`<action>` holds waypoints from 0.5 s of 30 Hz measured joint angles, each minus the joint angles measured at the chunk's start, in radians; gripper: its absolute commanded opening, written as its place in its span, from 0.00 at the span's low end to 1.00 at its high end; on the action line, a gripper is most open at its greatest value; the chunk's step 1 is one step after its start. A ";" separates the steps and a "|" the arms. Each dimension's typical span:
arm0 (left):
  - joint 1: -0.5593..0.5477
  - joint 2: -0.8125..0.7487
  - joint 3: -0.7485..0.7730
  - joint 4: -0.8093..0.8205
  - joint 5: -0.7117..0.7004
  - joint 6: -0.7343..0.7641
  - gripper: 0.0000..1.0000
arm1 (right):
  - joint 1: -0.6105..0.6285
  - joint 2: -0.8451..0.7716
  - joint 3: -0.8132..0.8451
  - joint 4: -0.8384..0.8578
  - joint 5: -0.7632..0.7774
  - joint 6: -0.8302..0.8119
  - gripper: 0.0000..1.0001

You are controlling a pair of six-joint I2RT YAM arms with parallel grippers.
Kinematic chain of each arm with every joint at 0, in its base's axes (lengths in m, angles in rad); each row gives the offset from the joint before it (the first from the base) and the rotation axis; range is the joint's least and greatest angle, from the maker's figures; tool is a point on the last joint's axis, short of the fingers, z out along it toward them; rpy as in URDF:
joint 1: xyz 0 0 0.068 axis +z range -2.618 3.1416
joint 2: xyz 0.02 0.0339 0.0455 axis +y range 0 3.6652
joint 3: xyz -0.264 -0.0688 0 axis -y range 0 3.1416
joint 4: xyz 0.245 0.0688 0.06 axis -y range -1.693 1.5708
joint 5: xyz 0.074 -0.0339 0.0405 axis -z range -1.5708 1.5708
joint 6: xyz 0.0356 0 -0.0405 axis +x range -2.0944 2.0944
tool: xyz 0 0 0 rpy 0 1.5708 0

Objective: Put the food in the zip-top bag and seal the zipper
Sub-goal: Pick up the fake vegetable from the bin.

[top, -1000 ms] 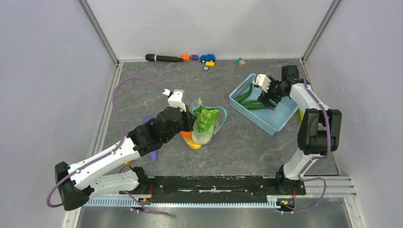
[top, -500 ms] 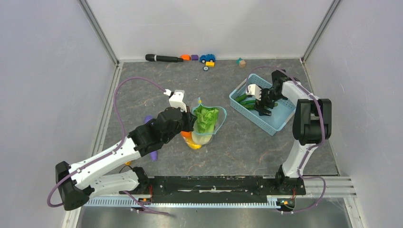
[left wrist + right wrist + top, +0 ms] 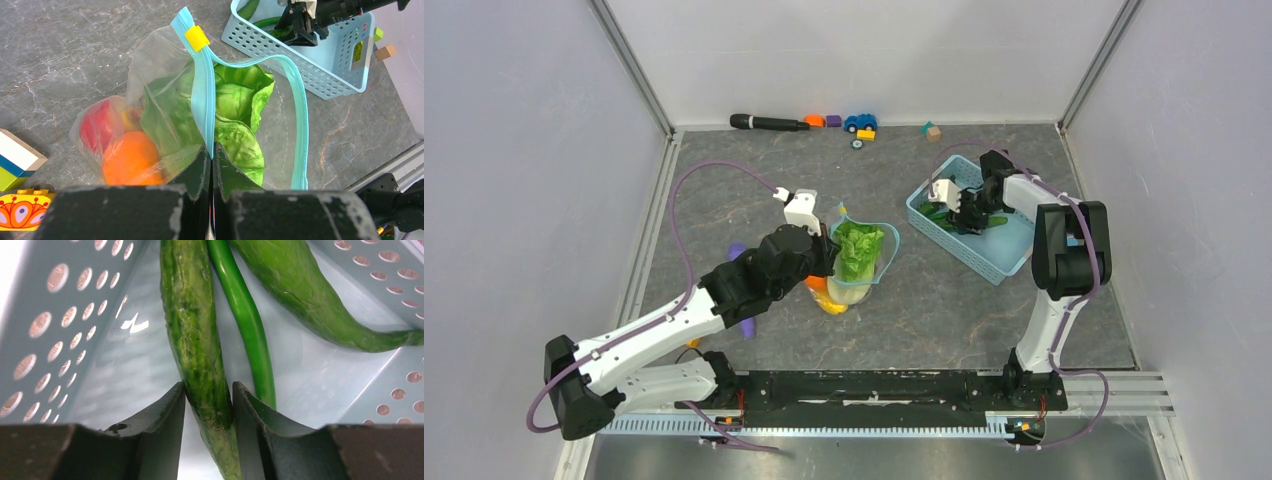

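Lettuce and orange already bagged, bag rim pinched by left gripper mid-frame; upper right overhead, a green pod is clamped by right gripper, zipper unsealed.

zip-top bag: 1, mid-frame
lettuce: 1, in bag
orange: 1, in bag
red round fruit: 1, in bag
yellow mango: 1, in bag, mostly hidden
eggplant: 1, left of centre, partly under an arm
basket: 1, right of centre
long green pods: 3, all in basket
black stick: 1, top edge
blue car: 1, top edge
blocks: 5 along top edge, 2 more lower left in left wrist view
loose wheel: 1, just below the car
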 measured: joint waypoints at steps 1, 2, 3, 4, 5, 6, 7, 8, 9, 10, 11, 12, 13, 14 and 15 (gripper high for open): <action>0.000 0.002 0.000 0.002 0.000 0.000 0.02 | 0.003 0.000 -0.002 0.003 0.000 -0.003 0.35; 0.000 0.003 0.000 0.002 0.000 0.000 0.02 | 0.005 0.000 -0.003 0.003 0.000 -0.009 0.31; 0.000 0.004 0.000 0.003 0.000 0.000 0.02 | 0.005 0.000 -0.003 0.002 -0.001 -0.016 0.28; 0.000 0.004 0.000 0.003 0.000 0.000 0.02 | 0.005 0.000 -0.003 0.001 -0.003 -0.024 0.24; 0.000 0.004 0.000 0.003 0.000 0.001 0.02 | 0.005 -0.002 -0.004 -0.001 -0.006 -0.034 0.18; 0.000 0.004 0.000 0.003 0.000 0.001 0.02 | 0.005 -0.003 -0.007 -0.001 -0.008 -0.043 0.13; 0.000 0.004 0.000 0.003 0.000 0.001 0.02 | 0.005 -0.005 -0.009 -0.002 -0.009 -0.051 0.07; 0.000 0.004 0.000 0.003 0.000 0.001 0.02 | 0.005 -0.007 -0.011 -0.003 -0.010 -0.058 0.03; 0.000 0.004 0.000 0.003 0.000 0.001 0.02 | 0.005 -0.010 -0.013 -0.004 -0.009 -0.065 0.00; 0.000 0.004 0.000 0.003 0.000 0.001 0.02 | 0.005 -0.013 -0.015 -0.009 -0.009 -0.071 0.00; 0.000 0.004 0.000 0.003 0.000 0.001 0.02 | 0.005 -0.016 -0.018 -0.011 -0.008 -0.076 0.00; 0.000 0.004 0.000 0.003 0.000 0.001 0.02 | 0.005 -0.019 -0.022 -0.012 -0.006 -0.079 0.00; 0.000 0.003 0.000 0.003 0.000 0.001 0.02 | 0.005 -0.025 -0.026 -0.014 -0.003 -0.080 0.00; 0.000 0.003 0.000 0.003 0.000 0.001 0.02 | 0.005 -0.032 -0.033 -0.018 0.003 -0.082 0.00; 0.000 0.002 0.000 0.003 0.000 0.001 0.02 | 0.005 -0.042 -0.041 -0.021 0.011 -0.083 0.00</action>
